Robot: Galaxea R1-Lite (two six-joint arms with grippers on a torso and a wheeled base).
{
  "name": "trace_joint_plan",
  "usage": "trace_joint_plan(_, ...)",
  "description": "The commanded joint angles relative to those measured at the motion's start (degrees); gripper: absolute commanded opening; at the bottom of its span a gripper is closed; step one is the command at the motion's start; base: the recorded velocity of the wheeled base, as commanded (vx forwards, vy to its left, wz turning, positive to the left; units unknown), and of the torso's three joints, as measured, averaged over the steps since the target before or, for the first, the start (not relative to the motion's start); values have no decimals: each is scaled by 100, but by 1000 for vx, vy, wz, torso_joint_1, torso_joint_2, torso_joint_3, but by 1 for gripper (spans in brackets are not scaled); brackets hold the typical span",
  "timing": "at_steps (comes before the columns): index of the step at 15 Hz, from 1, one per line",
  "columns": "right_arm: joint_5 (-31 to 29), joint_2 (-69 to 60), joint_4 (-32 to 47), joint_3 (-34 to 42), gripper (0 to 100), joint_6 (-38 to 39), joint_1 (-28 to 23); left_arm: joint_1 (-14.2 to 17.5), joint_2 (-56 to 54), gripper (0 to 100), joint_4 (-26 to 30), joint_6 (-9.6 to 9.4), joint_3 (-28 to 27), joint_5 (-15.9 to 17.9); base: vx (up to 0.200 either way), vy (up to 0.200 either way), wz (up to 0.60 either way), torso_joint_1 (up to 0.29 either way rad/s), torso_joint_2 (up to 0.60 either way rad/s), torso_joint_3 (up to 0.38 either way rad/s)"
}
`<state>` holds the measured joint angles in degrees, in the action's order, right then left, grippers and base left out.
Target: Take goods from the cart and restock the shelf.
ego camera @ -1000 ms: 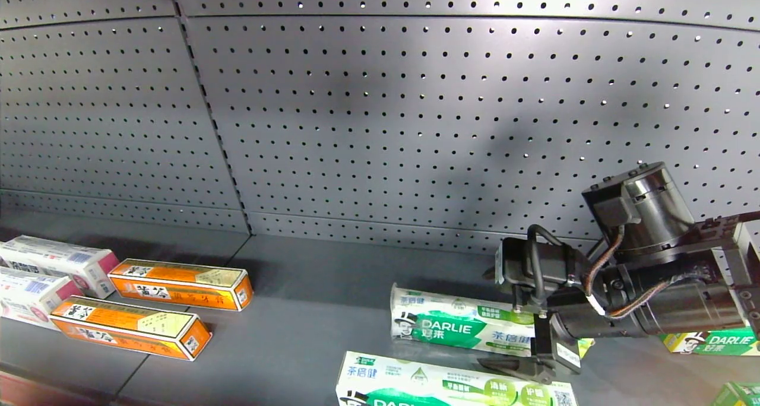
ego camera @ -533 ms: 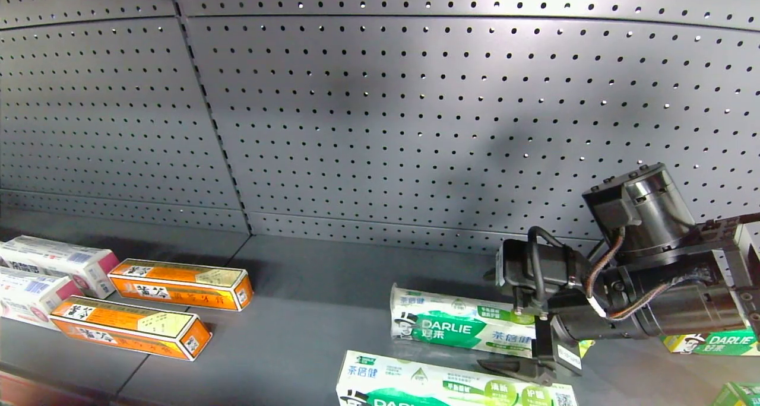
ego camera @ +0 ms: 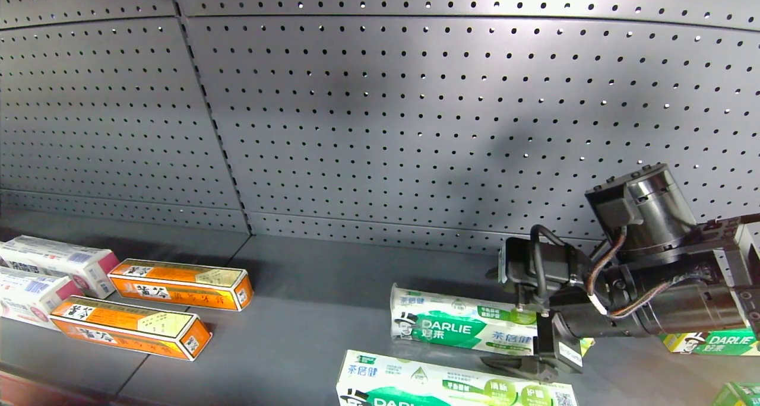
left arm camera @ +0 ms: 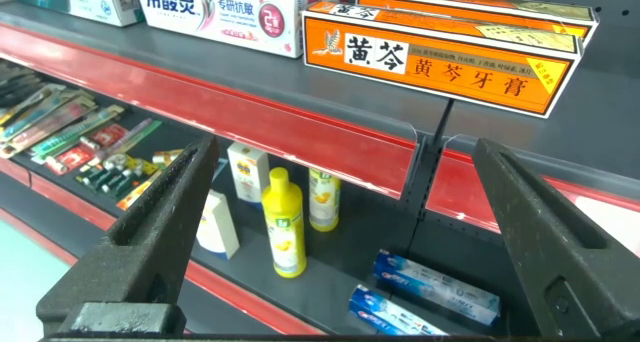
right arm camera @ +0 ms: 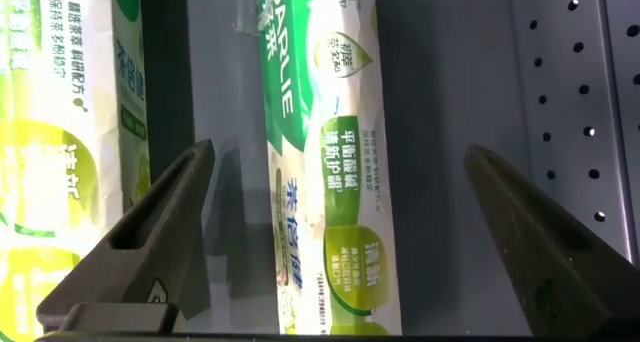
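A green-and-white toothpaste box (ego camera: 451,323) lies flat on the grey shelf (ego camera: 309,311). My right gripper (ego camera: 497,320) hovers at its right end, open, with one finger on each side of the box and nothing gripped. From the right wrist, the same box (right arm camera: 320,152) runs lengthwise between the two dark fingers (right arm camera: 130,252), apart from both. A second green box (ego camera: 439,385) lies nearer the shelf's front edge. My left gripper (left arm camera: 340,252) hangs open and empty in front of the shelf's red front edge (left arm camera: 300,122).
Two orange boxes (ego camera: 178,284) and white-and-pink boxes (ego camera: 59,263) lie at the shelf's left. More green boxes (ego camera: 709,342) sit at the far right. A perforated back panel (ego camera: 386,127) closes the shelf behind. A lower shelf holds yellow bottles (left arm camera: 285,227).
My right gripper has stayed still at the green box. The box and the other goods have stayed in place.
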<state>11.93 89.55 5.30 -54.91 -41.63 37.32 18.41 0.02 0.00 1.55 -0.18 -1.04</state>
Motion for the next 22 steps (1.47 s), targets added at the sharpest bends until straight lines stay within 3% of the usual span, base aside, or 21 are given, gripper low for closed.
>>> trace_joint_plan(1, 2, -8, -3, -3, 100, -3, -14, 5, -2, 100, 0, 3, 1, -2, 0, 0, 0, 0, 0, 0)
trace_joint_plan(18, 142, -1792, -108, 1035, 100, 103, -972, 5, -2, 100, 0, 3, 1, -2, 0, 0, 0, 0, 0, 0)
trace_joint_plan(22, 142, -2144, -117, 1281, 100, 120, -1429, 5, -2, 100, 0, 3, 1, -2, 0, 0, 0, 0, 0, 0)
